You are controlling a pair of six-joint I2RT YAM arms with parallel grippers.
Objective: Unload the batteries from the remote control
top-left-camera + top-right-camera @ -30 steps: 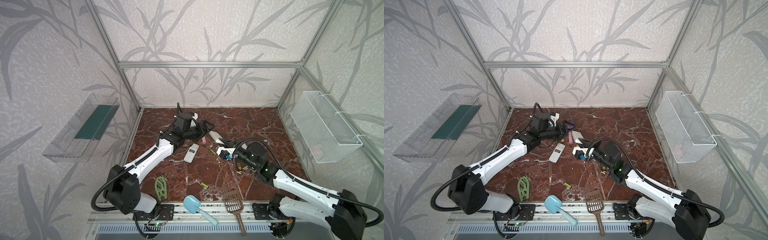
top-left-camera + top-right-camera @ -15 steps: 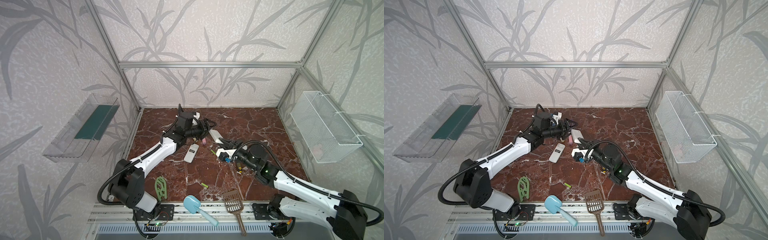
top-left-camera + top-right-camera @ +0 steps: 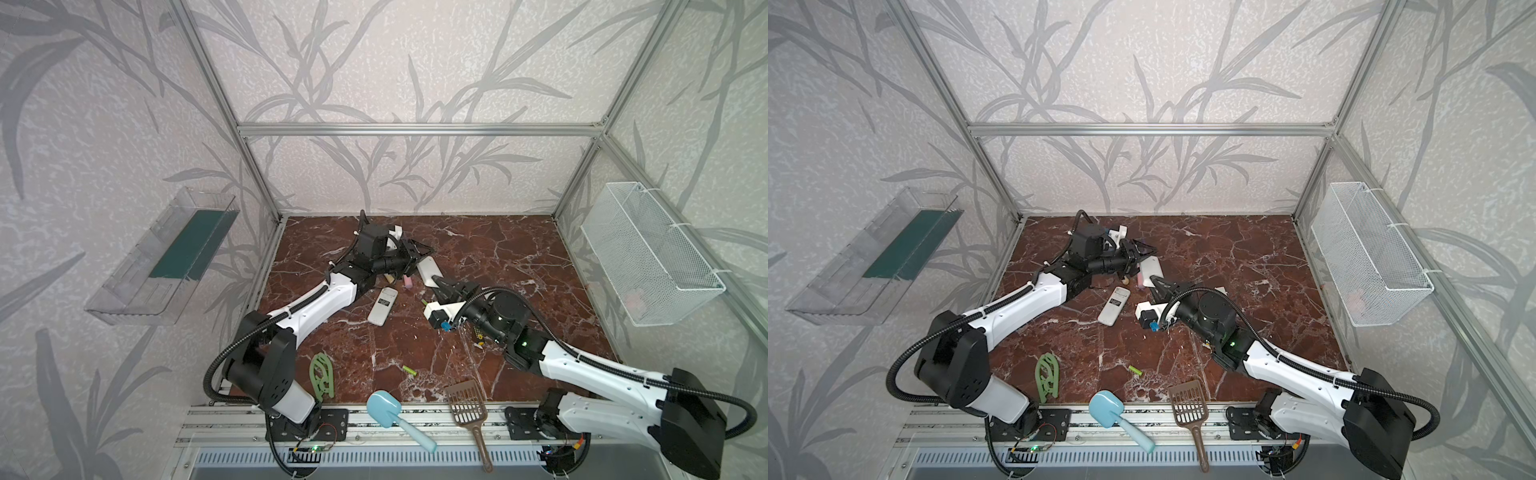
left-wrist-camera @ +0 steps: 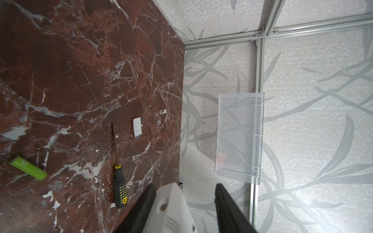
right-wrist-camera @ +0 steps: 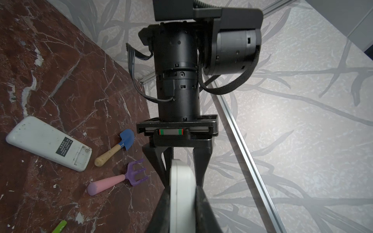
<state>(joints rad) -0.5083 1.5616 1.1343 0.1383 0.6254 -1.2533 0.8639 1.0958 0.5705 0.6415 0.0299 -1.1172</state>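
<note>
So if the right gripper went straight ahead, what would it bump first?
Most likely the left gripper. The right gripper is shut on the white remote, and the left gripper's open jaws straddle that remote's far end, straight ahead. Exact depth is unclear.

White remote in right pincer

Robot test cell, lab-type setting. Evidence: bare alu-profile frame forms a box encl.; wall panels are faced w/ leaf-print paper; a marble-look base board serves as the work surface. Left arm and right arm, white/black, are mounted on a slotted rail along the front edge, w/ exposed wiring beside the mounts. Wire basket and clear plastic bin hang on opp. side walls.
</note>
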